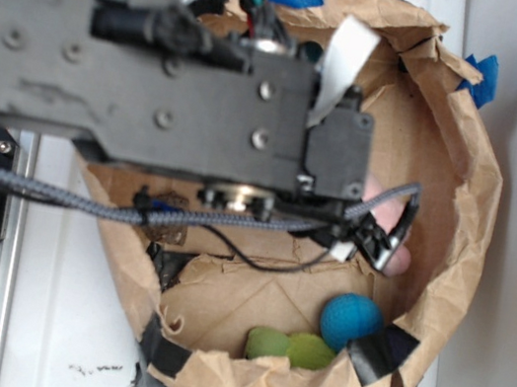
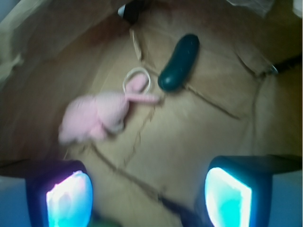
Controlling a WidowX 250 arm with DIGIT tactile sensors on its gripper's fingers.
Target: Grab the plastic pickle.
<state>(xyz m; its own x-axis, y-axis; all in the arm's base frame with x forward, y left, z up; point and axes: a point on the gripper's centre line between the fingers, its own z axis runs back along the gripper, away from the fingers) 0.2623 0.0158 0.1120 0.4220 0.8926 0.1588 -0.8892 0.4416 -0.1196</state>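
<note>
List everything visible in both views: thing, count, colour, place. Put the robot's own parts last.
plastic pickle: 1, very dark green, on the paper floor, beside the bunny's ear
plush bunny: 1, pink, near the pickle
loop: 1, whitish, by the bunny's ear
fuzzy ball: 1, blue, low in the nest
fuzzy toy: 1, light green, beside the ball
paper nest: 1, brown, taped, holding everything
arm: 1, black, over the nest
gripper: 1, open, above the floor, holding nothing

Dark green glossy plastic pickle (image 2: 179,62) lies tilted on brown paper.
</note>
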